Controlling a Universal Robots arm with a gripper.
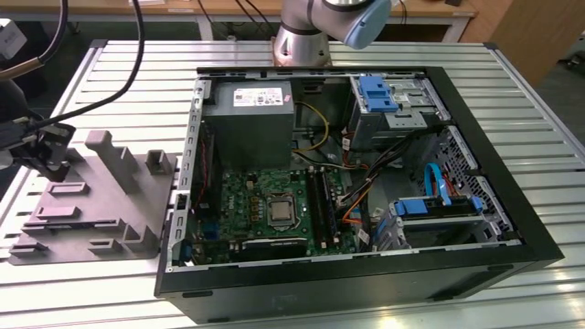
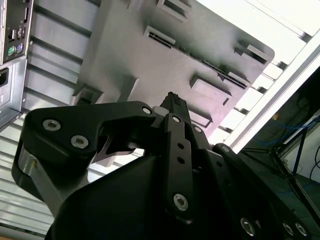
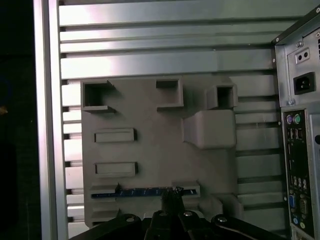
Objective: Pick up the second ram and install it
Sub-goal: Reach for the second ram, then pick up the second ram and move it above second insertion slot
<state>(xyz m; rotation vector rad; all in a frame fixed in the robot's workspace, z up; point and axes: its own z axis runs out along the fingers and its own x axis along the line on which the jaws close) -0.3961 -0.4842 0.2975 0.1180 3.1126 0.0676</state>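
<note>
Early days here: the second ram [image 3: 140, 191] sits on edge in its slot on the grey fixture [image 3: 150, 150], outside the open PC case [image 1: 366, 274], so pickup and install are both left. My gripper [image 3: 172, 196] points straight down onto the stick, arm swung to the exterior view's left. It's not clamped yet.

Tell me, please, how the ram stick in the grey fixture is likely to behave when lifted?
The ram stick is long, thin and flat, so probably light and stiff, yet fragile. It sits edge-up in a slot of the grey fixture, so it may bind if lifted tilted.
</note>
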